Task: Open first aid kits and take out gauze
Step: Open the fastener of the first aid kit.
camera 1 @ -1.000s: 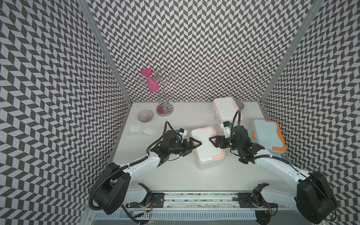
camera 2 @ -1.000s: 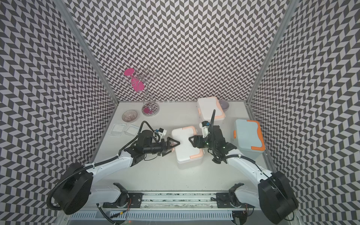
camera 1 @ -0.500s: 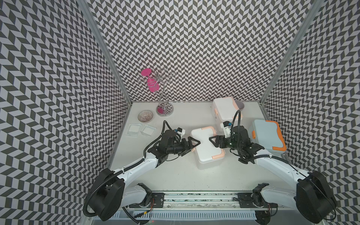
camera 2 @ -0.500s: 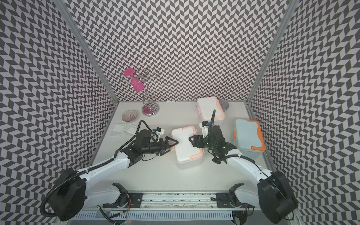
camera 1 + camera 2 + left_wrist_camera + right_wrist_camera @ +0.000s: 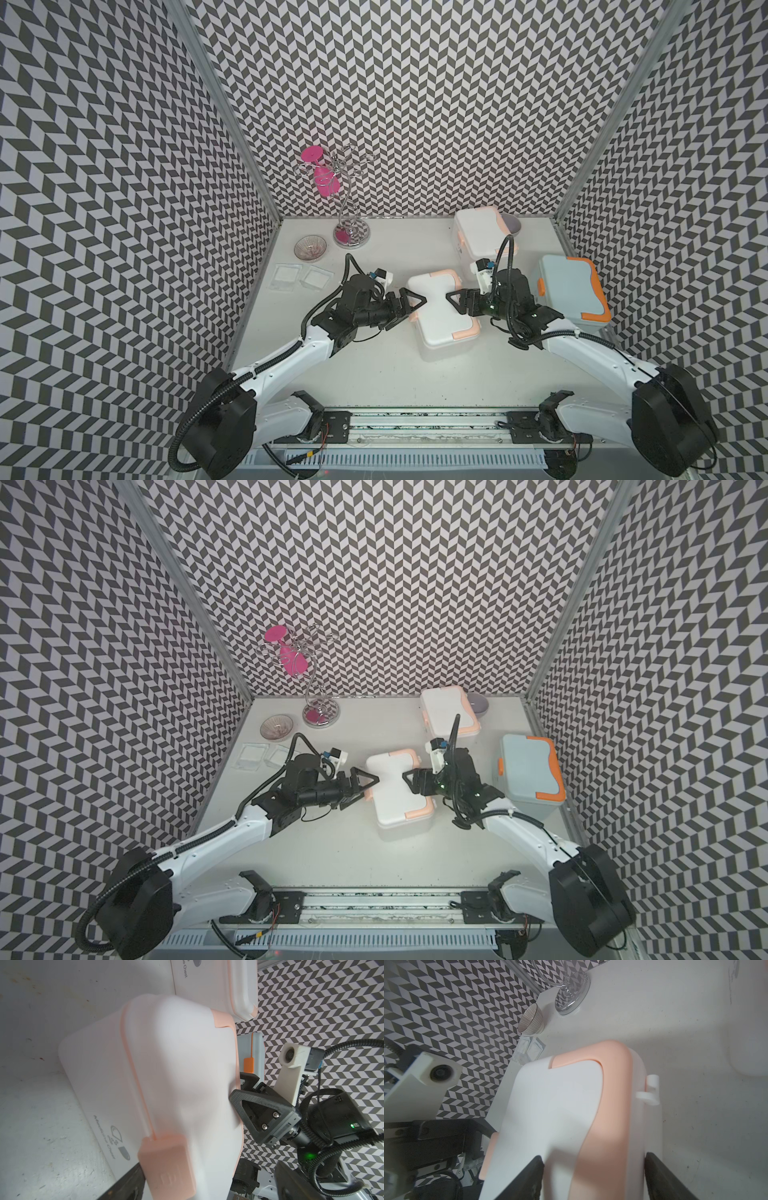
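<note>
1. Rising a touch since a second ago, the left end effector (image 5: 415,306) gapes wide at the middle first aid kit (image 5: 440,326), one finger (image 5: 128,1184) just beside its peach latch (image 5: 166,1167).
2. The right end effector (image 5: 454,305) hasn't budged: half-spread, fingers (image 5: 529,1180) straddling the lid's peach band (image 5: 610,1105); clamped or not, I can't tell.
3. Rear white kit (image 5: 478,232) and blue kit (image 5: 569,286) sit shut too.
4. Two gauze pads (image 5: 316,277) lie on the counter (image 5: 374,374) beside the ribbed bowl (image 5: 309,248).
</note>
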`<state>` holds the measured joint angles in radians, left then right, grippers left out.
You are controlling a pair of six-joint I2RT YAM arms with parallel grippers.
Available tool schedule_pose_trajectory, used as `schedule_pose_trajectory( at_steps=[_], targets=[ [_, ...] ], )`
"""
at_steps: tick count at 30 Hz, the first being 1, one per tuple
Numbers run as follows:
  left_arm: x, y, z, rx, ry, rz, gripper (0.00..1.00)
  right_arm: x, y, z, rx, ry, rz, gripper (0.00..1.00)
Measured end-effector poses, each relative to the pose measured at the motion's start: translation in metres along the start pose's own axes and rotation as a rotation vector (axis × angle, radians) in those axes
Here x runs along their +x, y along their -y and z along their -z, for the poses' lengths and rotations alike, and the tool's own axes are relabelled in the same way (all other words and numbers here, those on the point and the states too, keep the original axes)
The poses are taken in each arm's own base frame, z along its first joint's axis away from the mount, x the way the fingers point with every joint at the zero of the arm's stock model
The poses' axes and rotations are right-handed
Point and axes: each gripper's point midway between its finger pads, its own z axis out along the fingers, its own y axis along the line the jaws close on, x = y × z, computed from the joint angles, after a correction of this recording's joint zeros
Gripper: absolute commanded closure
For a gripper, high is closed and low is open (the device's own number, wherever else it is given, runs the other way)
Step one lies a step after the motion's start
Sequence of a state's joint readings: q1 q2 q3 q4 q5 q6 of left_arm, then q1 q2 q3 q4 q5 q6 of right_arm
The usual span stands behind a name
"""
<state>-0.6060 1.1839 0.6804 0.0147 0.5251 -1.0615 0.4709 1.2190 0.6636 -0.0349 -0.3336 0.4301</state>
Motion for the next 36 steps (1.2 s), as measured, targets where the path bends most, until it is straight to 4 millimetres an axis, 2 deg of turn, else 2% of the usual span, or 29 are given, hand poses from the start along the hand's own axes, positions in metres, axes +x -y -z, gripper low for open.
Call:
schedule_pose_trajectory(
  at_steps=[5,8,12,18,22,28,36],
  targets=[
    [-0.007,-0.002,0.0,-0.068,0.029,-0.013,0.06,0.0,0.0,0.0,-0.002,0.002,0.0,0.26],
    [-0.01,-0.01,-0.002,-0.114,0.045,-0.016,0.08,0.0,0.0,0.0,-0.002,0.004,0.001,0.26],
    [-0.006,-0.027,-0.01,-0.205,0.03,-0.014,0.1,0.0,0.0,0.0,-0.003,0.005,0.001,0.26],
    [0.0,-0.036,-0.023,-0.3,-0.002,-0.035,0.16,0.0,0.0,0.0,-0.003,0.006,0.0,0.26],
    [-0.002,-0.037,-0.017,-0.326,0.018,-0.045,0.16,0.0,0.0,0.0,-0.003,0.006,-0.001,0.26],
    [-0.005,-0.035,0.004,-0.338,0.075,-0.055,0.17,-0.001,0.0,-0.002,-0.005,0.01,-0.002,0.26],
    [0.004,-0.072,0.013,-0.412,0.069,-0.014,0.18,-0.003,0.001,-0.004,-0.007,0.017,-0.002,0.27]
  ],
)
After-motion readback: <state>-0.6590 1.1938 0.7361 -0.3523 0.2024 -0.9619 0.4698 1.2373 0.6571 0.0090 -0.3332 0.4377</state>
